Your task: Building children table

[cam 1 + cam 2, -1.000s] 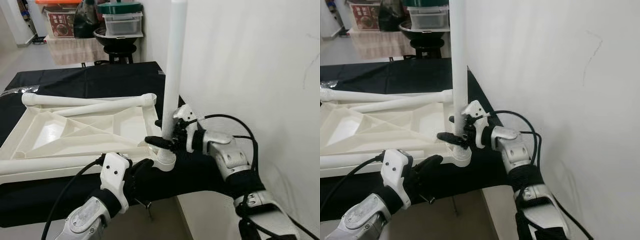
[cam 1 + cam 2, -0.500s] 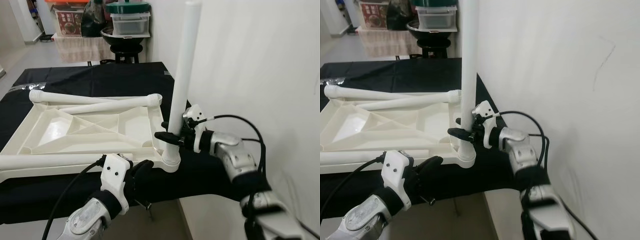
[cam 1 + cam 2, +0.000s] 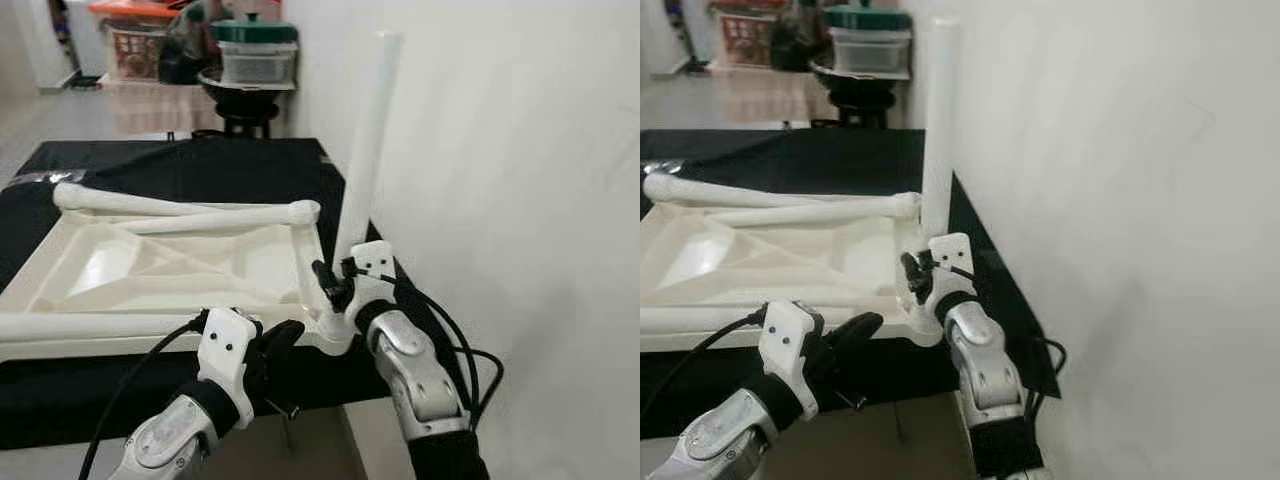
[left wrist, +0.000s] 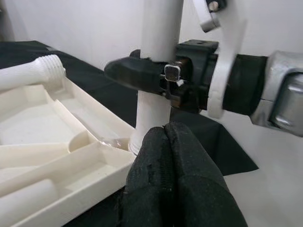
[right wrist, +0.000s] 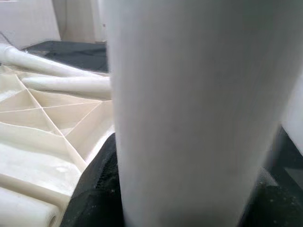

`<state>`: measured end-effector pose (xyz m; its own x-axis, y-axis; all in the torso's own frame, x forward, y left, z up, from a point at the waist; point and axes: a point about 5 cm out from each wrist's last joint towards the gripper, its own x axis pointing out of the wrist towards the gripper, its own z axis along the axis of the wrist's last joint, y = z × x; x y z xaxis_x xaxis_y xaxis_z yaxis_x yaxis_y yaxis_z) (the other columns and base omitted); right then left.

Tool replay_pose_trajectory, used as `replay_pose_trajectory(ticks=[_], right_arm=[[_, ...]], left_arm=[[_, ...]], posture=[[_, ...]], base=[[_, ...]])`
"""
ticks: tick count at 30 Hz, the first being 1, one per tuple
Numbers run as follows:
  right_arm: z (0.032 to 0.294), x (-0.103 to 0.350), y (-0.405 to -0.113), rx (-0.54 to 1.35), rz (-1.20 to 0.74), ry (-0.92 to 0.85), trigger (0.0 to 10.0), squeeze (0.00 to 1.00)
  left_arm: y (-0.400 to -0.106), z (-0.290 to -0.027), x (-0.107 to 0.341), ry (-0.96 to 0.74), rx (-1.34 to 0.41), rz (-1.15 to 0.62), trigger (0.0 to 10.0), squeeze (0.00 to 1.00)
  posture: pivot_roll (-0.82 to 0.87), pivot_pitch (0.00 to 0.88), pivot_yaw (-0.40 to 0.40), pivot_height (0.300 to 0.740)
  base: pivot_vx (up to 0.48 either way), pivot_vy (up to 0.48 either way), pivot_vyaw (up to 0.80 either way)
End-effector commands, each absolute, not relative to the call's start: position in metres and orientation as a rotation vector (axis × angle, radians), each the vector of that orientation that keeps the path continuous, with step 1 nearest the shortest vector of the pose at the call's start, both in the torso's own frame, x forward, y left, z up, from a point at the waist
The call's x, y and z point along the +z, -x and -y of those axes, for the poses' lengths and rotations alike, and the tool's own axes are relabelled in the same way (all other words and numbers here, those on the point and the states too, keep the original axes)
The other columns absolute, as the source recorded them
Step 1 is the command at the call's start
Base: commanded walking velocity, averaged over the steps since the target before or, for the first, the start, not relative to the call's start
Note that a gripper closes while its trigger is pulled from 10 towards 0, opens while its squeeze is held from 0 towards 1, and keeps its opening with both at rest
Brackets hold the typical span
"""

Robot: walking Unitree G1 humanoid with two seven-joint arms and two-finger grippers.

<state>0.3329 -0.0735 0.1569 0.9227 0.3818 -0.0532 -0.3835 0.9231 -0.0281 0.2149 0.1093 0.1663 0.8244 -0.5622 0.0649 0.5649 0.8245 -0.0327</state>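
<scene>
Where the upright leg [image 3: 362, 150] meets the corner socket of the upturned tabletop [image 3: 150, 270] on the black desk [image 3: 200, 165], the right hand [image 3: 335, 285] sits just above the joint in the eye views, its fingers clamped round the leg's base. Half a second ago that arm reached in from the wall side; now its forearm points straight back from the leg. From the left wrist, the left hand [image 4: 165, 156] sits closed, empty, just beside the socket. From the right wrist, the leg [image 5: 189, 109] is a blur.
</scene>
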Motion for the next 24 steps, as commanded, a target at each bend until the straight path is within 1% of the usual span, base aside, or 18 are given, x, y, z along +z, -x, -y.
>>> replay_pose_trajectory(ticks=[1, 3, 4, 6, 7, 8, 10, 11, 12, 13, 14, 15, 19, 24], right_arm=[[0.080, 0.142, -0.333, 0.391, -0.121, 0.055, 10.0, 1.00], [0.091, 0.153, -0.335, 0.404, -0.077, 0.051, 10.0, 1.00], [0.091, 0.153, -0.335, 0.404, -0.077, 0.051, 10.0, 1.00], [0.110, 0.164, -0.337, 0.445, -0.036, 0.061, 10.0, 1.00], [0.110, 0.164, -0.337, 0.445, -0.036, 0.061, 10.0, 1.00], [0.120, 0.167, -0.336, 0.486, -0.028, 0.081, 10.0, 1.00], [0.120, 0.167, -0.336, 0.486, -0.028, 0.081, 10.0, 1.00], [0.136, 0.162, -0.330, 0.592, -0.053, 0.085, 10.0, 0.00], [0.136, 0.162, -0.330, 0.592, -0.053, 0.085, 10.0, 0.00], [0.140, 0.162, -0.329, 0.615, -0.057, 0.033, 10.0, 0.00], [0.140, 0.162, -0.329, 0.615, -0.057, 0.033, 10.0, 0.00], [0.139, 0.162, -0.330, 0.631, -0.048, -0.004, 10.0, 0.00], [0.134, 0.162, -0.332, 0.644, -0.039, 0.000, 10.0, 0.00], [0.139, 0.165, -0.334, 0.629, -0.035, -0.053, 10.0, 0.00]], left_arm=[[-0.216, -0.108, 0.165, 0.046, -0.594, 0.055, 10.0, 0.00], [-0.216, -0.109, 0.166, 0.046, -0.591, 0.057, 10.0, 0.00], [-0.216, -0.109, 0.166, 0.046, -0.591, 0.057, 10.0, 0.00], [-0.216, -0.108, 0.167, 0.047, -0.592, 0.059, 10.0, 0.00], [-0.216, -0.108, 0.167, 0.047, -0.592, 0.059, 10.0, 0.00], [-0.216, -0.108, 0.167, 0.045, -0.592, 0.061, 10.0, 0.00], [-0.216, -0.108, 0.167, 0.045, -0.592, 0.061, 10.0, 0.00], [-0.216, -0.109, 0.168, 0.042, -0.591, 0.067, 10.0, 0.00], [-0.216, -0.109, 0.168, 0.042, -0.591, 0.067, 10.0, 0.00], [-0.216, -0.110, 0.169, 0.042, -0.590, 0.070, 10.0, 0.00], [-0.216, -0.110, 0.169, 0.042, -0.590, 0.070, 10.0, 0.00], [-0.217, -0.112, 0.170, 0.042, -0.587, 0.076, 10.0, 0.00], [-0.218, -0.113, 0.171, 0.042, -0.586, 0.084, 10.0, 0.00], [-0.218, -0.113, 0.171, 0.040, -0.585, 0.085, 10.0, 0.00]], posture=[[-0.01, 0.017, -0.086, 0.740], [-0.02, 0.022, -0.081, 0.740], [-0.02, 0.022, -0.081, 0.740], [-0.02, 0.027, -0.079, 0.740], [-0.02, 0.027, -0.079, 0.740], [-0.01, 0.029, -0.084, 0.740], [-0.01, 0.029, -0.084, 0.740], [-0.02, 0.038, -0.089, 0.740], [-0.02, 0.038, -0.089, 0.740], [-0.02, 0.038, -0.090, 0.740], [-0.02, 0.038, -0.090, 0.740], [-0.03, 0.042, -0.087, 0.740], [-0.02, 0.051, -0.080, 0.740], [-0.02, 0.055, -0.077, 0.740]], base=[[0.000, 0.000, 0.00], [0.000, 0.000, 0.00], [0.000, 0.000, 0.00], [0.000, 0.000, 0.00], [0.000, 0.000, 0.00], [0.000, 0.000, 0.00], [0.000, 0.000, 0.00], [0.000, 0.000, 0.00], [0.000, 0.000, 0.00], [0.000, 0.000, 0.00], [0.000, 0.000, 0.00], [0.000, 0.000, 0.00], [0.000, 0.000, 0.00], [0.000, 0.000, 0.00]])
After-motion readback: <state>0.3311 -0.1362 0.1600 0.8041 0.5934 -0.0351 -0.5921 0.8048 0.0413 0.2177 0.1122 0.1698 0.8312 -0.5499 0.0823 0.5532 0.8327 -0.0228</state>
